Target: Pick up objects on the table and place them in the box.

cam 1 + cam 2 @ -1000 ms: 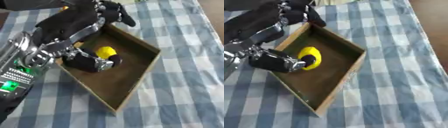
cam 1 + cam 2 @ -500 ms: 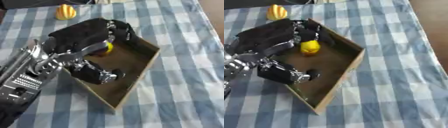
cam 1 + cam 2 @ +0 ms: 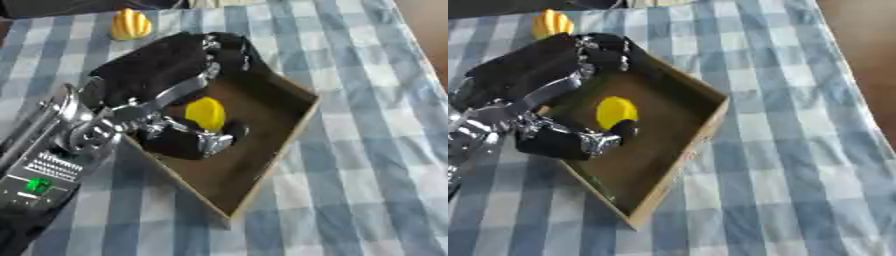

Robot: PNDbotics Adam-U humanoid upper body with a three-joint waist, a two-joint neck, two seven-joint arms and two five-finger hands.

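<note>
Nearest, at about eight o'clock, the robot's left arm enters and its left hand [image 3: 162, 75] hangs over the box [image 3: 684, 150]; its fingers [image 3: 223, 47] curve loosely above the far rim and its thumb [image 3: 188, 142] reaches in beside the yellow object [image 3: 614, 112], neither closed on it as far as I can tell; that yellow piece lies on the box floor, smooth and rounded, probably light and rigid plastic, best pinched across its flanks; further off at eleven o'clock a ribbed yellow-orange object [image 3: 129, 24] waits on the checked tablecloth [image 3: 798, 150], whose soft cloth may bunch under fingers; the right hand shows nowhere.
</note>
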